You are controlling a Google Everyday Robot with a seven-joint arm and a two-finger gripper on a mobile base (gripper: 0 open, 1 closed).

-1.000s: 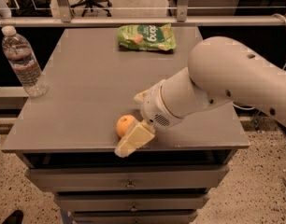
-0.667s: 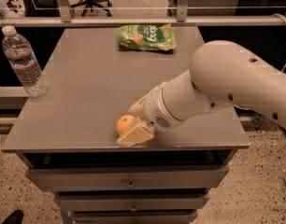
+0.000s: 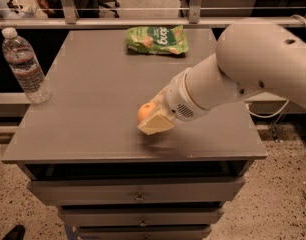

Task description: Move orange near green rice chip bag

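The orange (image 3: pixel 144 111) is held between the pale yellow pads of my gripper (image 3: pixel 150 118), just above the grey table (image 3: pixel 93 109) near its front middle. One pad (image 3: pixel 156 124) shows in front of the orange; the other is hidden behind it. The gripper is shut on the orange. The green rice chip bag (image 3: pixel 157 40) lies flat at the table's far edge, well beyond the gripper and slightly right of it. The white arm reaches in from the right.
A clear plastic water bottle (image 3: pixel 25 66) stands upright at the table's left edge. A rail (image 3: pixel 143 21) runs behind the table's far edge. Drawers (image 3: pixel 138 196) sit below the front edge.
The gripper has closed around the orange and moved it a little up and toward the far side, off its earlier spot near the front edge. The bag and bottle have not moved.
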